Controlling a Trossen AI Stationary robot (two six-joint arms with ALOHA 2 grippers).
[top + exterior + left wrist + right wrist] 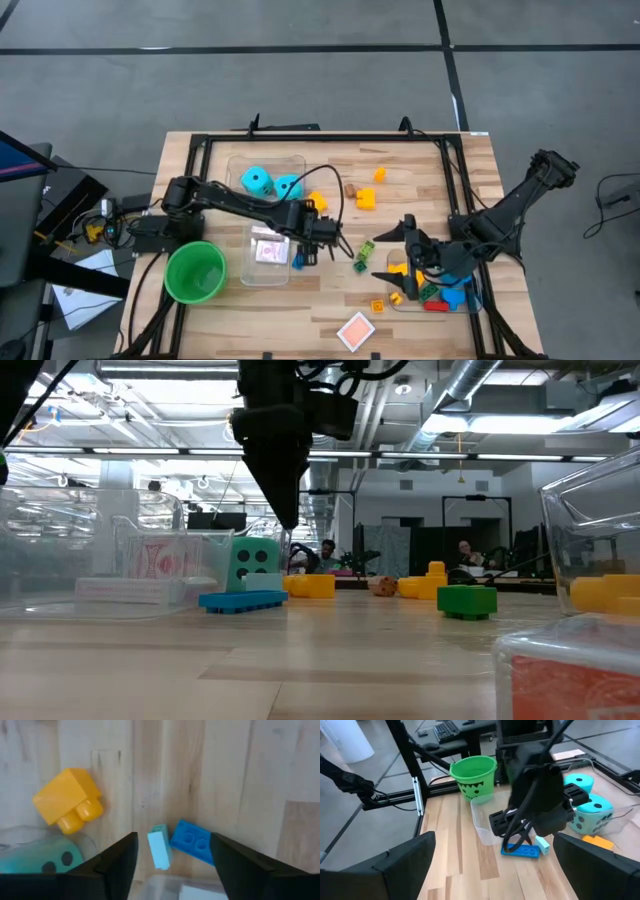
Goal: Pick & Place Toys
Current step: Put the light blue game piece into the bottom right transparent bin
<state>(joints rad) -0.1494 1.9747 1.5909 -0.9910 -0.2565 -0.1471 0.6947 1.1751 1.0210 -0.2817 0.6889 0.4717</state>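
The worktop (420, 170) is a wooden slab inside a black frame. The landmark used below is the clear bin (268, 250) near its centre, which holds red-and-white cards (270, 250).

The green cup (196, 272) stands just beside the bin on the side away from the right arm. A second clear bin (262, 165) stands a little apart from the landmark bin on the far side and holds two cyan dice (258, 181). A third bin (478, 296), well apart on the right arm's side, already holds several bricks.

The left end effector (312, 238) hangs just beside the landmark bin, directly over a blue brick (194, 840) and a small pale blue piece (159, 846). Both lie flat on the worktop against the bin's wall. Its fingers (117, 862) straddle the two pieces with a gap on each side and grip nothing yet.

The right end effector (392, 258) waits between the landmark bin and the third bin, fingers wide apart and empty.

A yellow brick (67, 800) lies near the blue brick, tipped on its side.

Handling, judged from appearance: the blue brick is probably light, rigid moulded plastic with smooth, slippery faces. Take it across its two short flat sides, low on the body, clear of the studs. The pale piece touches it and may be dragged along. The bin wall limits finger room on that side.
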